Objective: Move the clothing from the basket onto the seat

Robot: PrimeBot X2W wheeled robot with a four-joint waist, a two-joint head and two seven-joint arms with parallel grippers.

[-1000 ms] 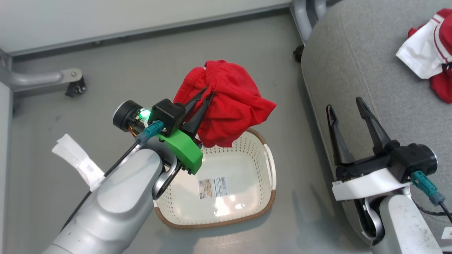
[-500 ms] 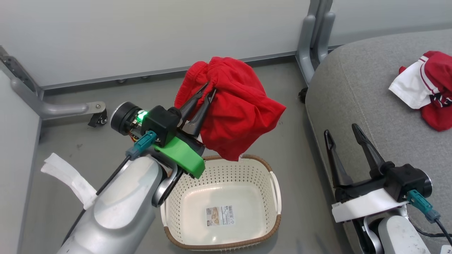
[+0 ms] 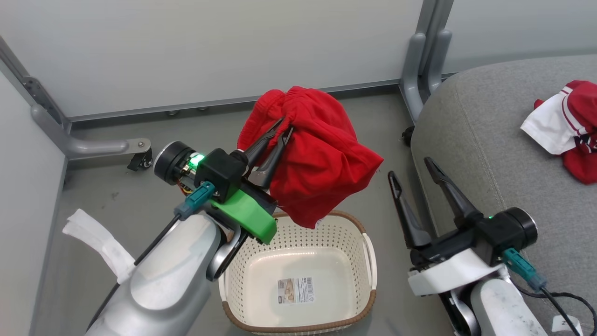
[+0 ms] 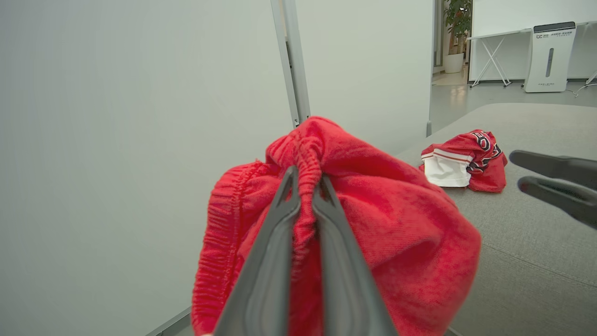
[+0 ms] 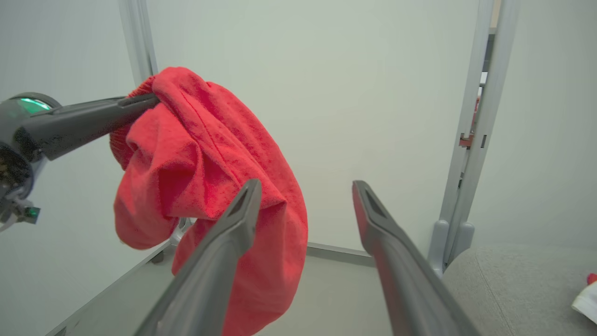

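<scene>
Seat [image 3: 471, 140] stands right of the basket [image 3: 233, 280] and rises higher than its rim. The basket holds no cloth, just a label on its floor. Red shorts [image 3: 322, 158] hang bunched above the basket's far rim, clear of it, pinched at the waistband by my left gripper [image 3: 285, 125], fingers pressed together. Striped jersey [image 3: 566, 130] lies on the seat, far right of the basket. Right gripper [image 3: 410, 168], right of the basket, is spread and holds nothing. I'd carry rightward with the hem high over the seat's edge and release only above the cushion.
</scene>
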